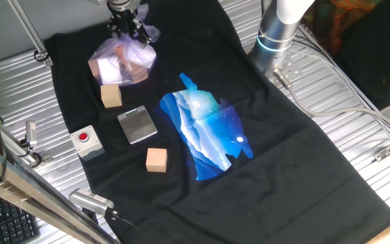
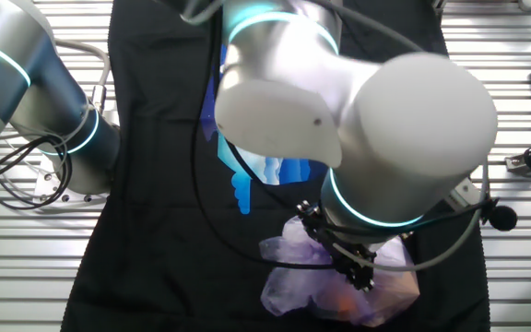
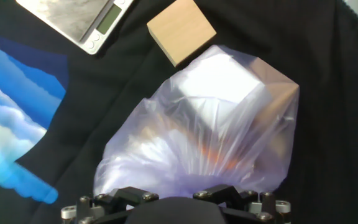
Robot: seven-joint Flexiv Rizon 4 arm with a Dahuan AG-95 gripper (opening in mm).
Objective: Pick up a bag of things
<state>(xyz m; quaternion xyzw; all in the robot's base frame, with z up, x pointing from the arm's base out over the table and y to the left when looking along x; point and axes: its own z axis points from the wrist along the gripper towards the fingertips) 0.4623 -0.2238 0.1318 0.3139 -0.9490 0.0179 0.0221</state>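
Hand view: lumpy translucent lavender bag of things (image 3: 216,137), crinkled.

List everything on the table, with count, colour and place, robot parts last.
bag: 1, pale pink-lavender, far end of the cloth, under the gripper
wooden cubes: 2, tan, one beside the bag, one nearer the camera
scale: 1, silvery, between the cubes
button box: 1, white with red button, left cloth edge
cloth: 1, black with blue print, over the table
gripper: 1, black, at the bag's gathered top
arm: 1, white
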